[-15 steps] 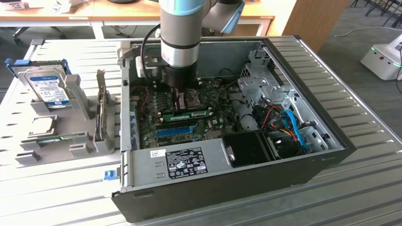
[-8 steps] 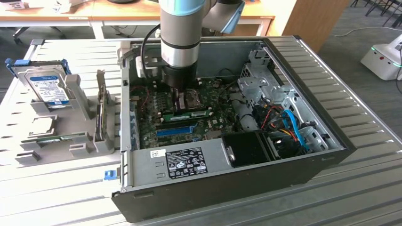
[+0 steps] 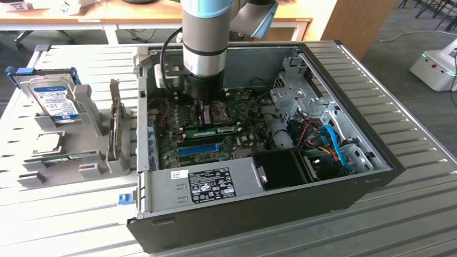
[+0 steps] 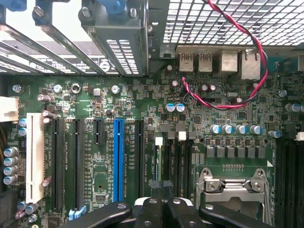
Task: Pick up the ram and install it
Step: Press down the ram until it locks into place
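Observation:
My gripper (image 3: 207, 110) reaches down into the open computer case (image 3: 371, 176), over the motherboard (image 4: 95, 109). In the wrist view its black fingers (image 4: 152, 209) are pressed together, so the gripper (image 4: 164, 190) is shut, right over the dark memory slots (image 4: 173, 161) beside the CPU socket (image 4: 232, 190). In the exterior view the ram (image 3: 214, 130), a thin green stick, stands on edge in the board just below the gripper. Whether the fingers touch or grip it, I cannot tell.
A grey holder (image 3: 93, 166) stands at the exterior view's left with a blue-labelled hard drive (image 3: 55, 100) and another green stick (image 3: 68, 158). A red-black wire (image 4: 237, 102) loops over the board. The blue slot (image 4: 118, 161) lies beside the memory slots. Cables and a fan (image 3: 286, 168) fill the case's right side.

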Motion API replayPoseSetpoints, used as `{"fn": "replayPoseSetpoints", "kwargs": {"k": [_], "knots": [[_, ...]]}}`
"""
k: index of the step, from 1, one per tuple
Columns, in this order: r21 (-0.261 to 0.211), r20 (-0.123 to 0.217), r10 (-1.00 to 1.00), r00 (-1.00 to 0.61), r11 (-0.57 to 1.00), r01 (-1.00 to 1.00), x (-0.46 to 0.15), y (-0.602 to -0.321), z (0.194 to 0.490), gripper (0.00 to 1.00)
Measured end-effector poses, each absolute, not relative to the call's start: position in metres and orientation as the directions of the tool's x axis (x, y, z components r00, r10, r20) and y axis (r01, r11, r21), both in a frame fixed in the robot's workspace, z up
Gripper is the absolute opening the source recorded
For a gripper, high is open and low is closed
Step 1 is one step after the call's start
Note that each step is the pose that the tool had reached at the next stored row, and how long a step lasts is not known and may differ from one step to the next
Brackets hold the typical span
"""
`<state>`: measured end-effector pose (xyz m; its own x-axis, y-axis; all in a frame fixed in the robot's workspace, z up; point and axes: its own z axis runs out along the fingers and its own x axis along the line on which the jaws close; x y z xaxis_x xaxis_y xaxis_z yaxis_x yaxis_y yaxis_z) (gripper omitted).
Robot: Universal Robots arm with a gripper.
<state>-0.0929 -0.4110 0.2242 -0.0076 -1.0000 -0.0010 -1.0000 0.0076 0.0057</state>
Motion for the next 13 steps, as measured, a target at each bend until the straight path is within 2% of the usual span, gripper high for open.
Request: {"fn": "replayPoseSetpoints", "kwargs": {"k": [13], "knots": [[0.007,0.000,-1.000,-0.008,0.008,-1.000,-0.093,-0.411,0.251,0.10]]}}
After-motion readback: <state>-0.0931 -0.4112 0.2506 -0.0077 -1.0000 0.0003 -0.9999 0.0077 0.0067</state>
